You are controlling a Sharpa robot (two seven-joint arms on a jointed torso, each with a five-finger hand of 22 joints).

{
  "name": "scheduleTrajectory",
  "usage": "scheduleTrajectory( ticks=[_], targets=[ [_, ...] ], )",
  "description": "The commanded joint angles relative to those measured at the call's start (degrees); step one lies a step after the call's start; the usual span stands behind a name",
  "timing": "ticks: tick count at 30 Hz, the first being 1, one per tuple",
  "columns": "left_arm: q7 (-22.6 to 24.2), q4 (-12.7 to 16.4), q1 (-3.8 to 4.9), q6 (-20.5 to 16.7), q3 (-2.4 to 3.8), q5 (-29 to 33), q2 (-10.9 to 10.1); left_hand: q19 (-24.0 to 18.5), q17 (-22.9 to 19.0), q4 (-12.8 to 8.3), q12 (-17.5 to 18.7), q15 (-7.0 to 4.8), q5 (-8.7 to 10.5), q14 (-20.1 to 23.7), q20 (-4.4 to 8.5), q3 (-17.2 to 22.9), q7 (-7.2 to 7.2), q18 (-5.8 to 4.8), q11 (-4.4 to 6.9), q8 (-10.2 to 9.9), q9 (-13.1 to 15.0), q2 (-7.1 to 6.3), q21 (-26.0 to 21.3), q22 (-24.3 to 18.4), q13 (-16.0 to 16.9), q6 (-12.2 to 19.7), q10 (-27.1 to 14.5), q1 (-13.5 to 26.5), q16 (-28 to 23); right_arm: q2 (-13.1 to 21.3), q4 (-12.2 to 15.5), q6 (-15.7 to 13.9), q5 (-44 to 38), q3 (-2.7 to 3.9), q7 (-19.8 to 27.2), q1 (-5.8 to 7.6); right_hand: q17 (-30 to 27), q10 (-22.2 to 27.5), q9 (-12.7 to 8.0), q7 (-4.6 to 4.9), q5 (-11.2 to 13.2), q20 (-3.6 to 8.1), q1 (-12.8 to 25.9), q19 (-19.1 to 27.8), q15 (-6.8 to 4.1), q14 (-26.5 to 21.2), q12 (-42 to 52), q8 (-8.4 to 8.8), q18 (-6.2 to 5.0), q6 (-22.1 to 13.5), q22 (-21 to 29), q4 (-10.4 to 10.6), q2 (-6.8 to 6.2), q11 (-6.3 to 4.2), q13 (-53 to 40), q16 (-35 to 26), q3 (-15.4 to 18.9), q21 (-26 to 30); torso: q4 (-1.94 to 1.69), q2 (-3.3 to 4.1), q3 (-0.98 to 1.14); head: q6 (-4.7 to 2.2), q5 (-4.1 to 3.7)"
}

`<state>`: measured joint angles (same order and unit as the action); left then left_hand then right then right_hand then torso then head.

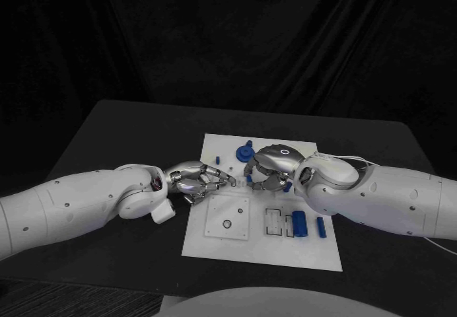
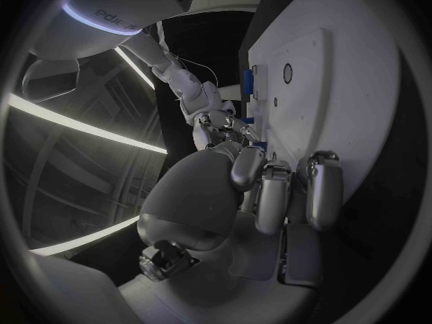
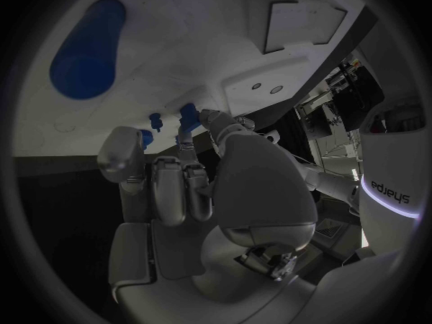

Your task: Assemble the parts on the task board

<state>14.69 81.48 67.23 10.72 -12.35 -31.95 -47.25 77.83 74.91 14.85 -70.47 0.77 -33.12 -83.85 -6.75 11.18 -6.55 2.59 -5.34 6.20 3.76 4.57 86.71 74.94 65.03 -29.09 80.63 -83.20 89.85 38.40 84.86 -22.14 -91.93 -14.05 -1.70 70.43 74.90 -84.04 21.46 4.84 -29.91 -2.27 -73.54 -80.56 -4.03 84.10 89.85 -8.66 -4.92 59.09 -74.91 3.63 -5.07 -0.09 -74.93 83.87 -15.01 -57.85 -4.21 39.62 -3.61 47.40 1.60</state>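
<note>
Here both hands meet over the task board [image 1: 214,244], the right hand [image 1: 271,168] nearer the upright blue parts [image 3: 187,114], fingers [image 3: 171,187] curled, grasp unclear.

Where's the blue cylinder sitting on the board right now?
In the head view the blue cylinder lies on the task board near its front right corner, between the slotted recess and a thinner blue bar, just below the right arm.

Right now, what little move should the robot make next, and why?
Probably lower the right robot hand a little onto the small blue part at its fingertips. It hovers over the task board, apparently holding nothing, as does the left robot hand.
</note>
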Motion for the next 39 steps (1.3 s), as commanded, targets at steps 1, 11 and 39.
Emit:
scheduleTrajectory(
  ticks=[1,11,39],
  targets=[
    [1.25,0.10,-0.07,-0.33,0.04,0.13,0.02,-0.42,15.09,-0.19,-19.53,-0.35,0.14,-6.15,-0.08,0.29,0.01,0.07,2.93,0.02,0.06,-0.19,-0.31,6.09,24.97,-0.28,9.37,0.16,0.15,-0.02,-0.13,0.05,-0.51,-0.06,-0.22,-0.30,8.09,-5.96,0.84,0.04,0.42,-0.34,0.10,-0.12,0.44,4.33,0.15,0.31,-0.94,-0.49,-5.80,-0.20,0.14,0.29,-15.07,-0.23,-0.18,0.31,0.15,-0.02,-0.04,0.06,0.10],
    [1.34,-0.15,-0.07,-0.27,0.04,0.13,0.15,-0.46,15.09,-0.24,-19.53,-0.36,0.15,-6.15,-0.08,0.29,-0.01,0.08,2.92,0.04,0.08,-0.29,-0.32,6.07,24.97,-0.33,9.37,0.17,0.15,-0.05,-0.22,1.49,-0.51,-0.06,-0.72,-0.33,7.90,-5.96,-0.38,0.84,7.42,-0.37,0.91,-0.13,0.42,4.27,0.15,3.25,-1.00,-4.84,-5.99,0.11,-0.18,0.26,-15.07,-0.41,0.09,1.02,0.17,-0.03,-0.01,-0.10,-0.01],
    [1.55,0.21,-0.07,-1.35,0.04,0.13,-0.06,-0.53,15.09,-0.33,-19.53,-0.36,0.12,-6.15,-0.08,0.41,-0.01,0.09,2.92,0.05,0.10,-0.31,-0.36,6.05,24.97,-0.40,9.37,0.15,0.15,1.51,1.37,-4.33,-0.52,-0.04,0.78,-0.17,5.99,-5.96,-7.61,0.22,25.65,-0.12,0.99,0.18,0.00,3.76,0.15,4.86,-1.44,-17.68,-5.86,4.64,-2.23,-0.27,-15.07,-2.24,6.78,5.22,0.21,-0.09,-0.02,-0.47,0.36]
  ],
)
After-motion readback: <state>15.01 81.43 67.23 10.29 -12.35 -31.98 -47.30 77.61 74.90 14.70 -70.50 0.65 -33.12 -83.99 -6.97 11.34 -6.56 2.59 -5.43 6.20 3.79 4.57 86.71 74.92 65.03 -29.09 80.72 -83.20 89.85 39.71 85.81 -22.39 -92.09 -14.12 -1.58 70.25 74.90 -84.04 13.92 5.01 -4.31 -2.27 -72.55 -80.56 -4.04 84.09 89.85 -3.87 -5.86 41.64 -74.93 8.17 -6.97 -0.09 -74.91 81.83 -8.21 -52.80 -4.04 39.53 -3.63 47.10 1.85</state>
